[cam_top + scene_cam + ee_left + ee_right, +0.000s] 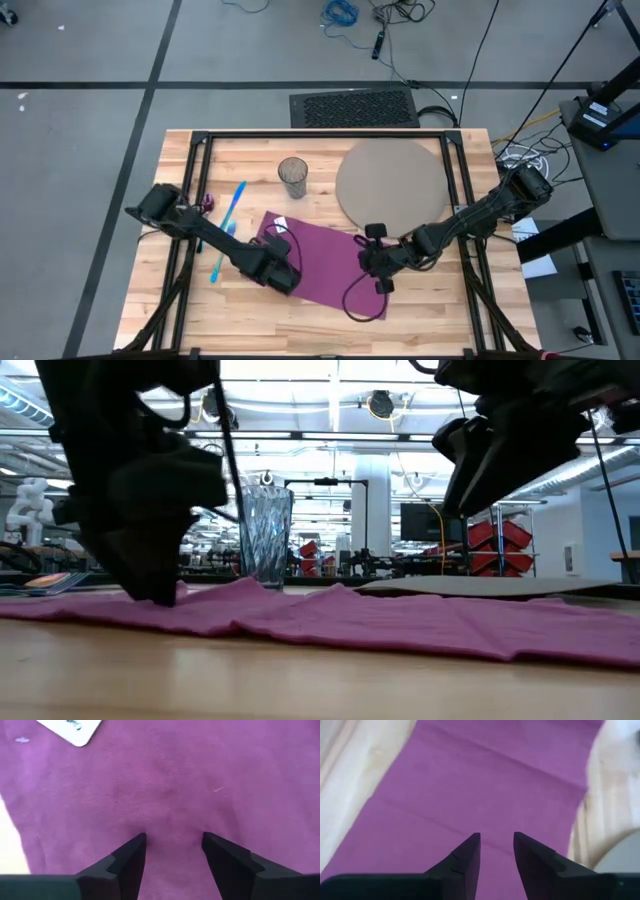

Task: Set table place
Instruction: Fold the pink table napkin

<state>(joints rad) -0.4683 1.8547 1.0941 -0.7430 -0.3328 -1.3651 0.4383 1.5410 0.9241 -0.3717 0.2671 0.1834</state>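
A purple napkin (325, 262) lies spread flat on the light-wood table (440, 310), near its middle. My left gripper (174, 837) stands open, pointing steeply down, with both fingertips on the napkin's left part (230, 600). My right gripper (496, 837) is open by a narrow gap. It hangs above the napkin's right part (485, 785) and touches nothing. A round grey-tan mat (390, 180) lies flat at the far right. A clear glass (293, 177) stands upright left of it. Blue cutlery (228, 225) and a pink piece (207, 202) lie on the table's left. My left gripper comes at the napkin from above, slanting steeply down. Its two open fingertips (135, 845) rest on the cloth's top surface (172, 827), left of the napkin's middle. The cloth puckers slightly between them and lies flat on the table.
Black frame rails (325, 137) run along the table's far edge and down both sides. A black cable (352, 300) loops over the napkin's near right corner. A white label (72, 730) sits on the napkin's far left corner. Bare wood shows along the near edge.
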